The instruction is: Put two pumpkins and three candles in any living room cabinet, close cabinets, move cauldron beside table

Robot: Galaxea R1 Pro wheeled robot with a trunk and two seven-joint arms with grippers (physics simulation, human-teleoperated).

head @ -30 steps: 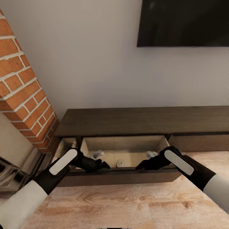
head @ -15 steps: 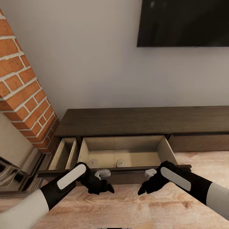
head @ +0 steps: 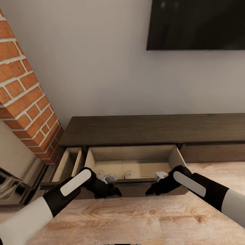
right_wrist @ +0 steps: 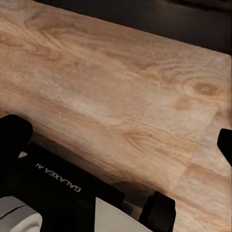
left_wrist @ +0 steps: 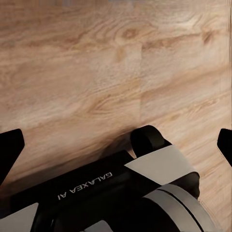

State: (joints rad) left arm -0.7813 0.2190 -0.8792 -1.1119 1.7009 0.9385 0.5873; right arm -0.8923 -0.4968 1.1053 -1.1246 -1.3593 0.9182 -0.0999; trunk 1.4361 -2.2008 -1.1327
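Observation:
The long, low dark-brown cabinet (head: 153,129) runs along the wall. Its wide middle drawer (head: 136,153) stands pulled out, and two squat pale candles (head: 100,173) (head: 129,174) sit on its beige floor near the front. A narrow drawer (head: 69,163) to the left is out too. My left gripper (head: 114,193) and right gripper (head: 151,190) hover at the middle drawer's front edge, both open and holding nothing. In the wrist views the left gripper (left_wrist: 116,147) and right gripper (right_wrist: 116,140) show their fingertips spread wide over the wood floor. The pumpkins and the cauldron are out of view.
A red brick column (head: 23,95) rises at the left, with a dark metal fireplace edge (head: 13,185) below it. A black TV (head: 197,23) hangs on the white wall. The cabinet's right panel (head: 214,153) is shut. Light wood floor (head: 136,221) lies in front.
Both grippers drew back out of the middle drawer toward me, then came forward again to its front edge. The left candle is now uncovered. The narrow left drawer stands further out.

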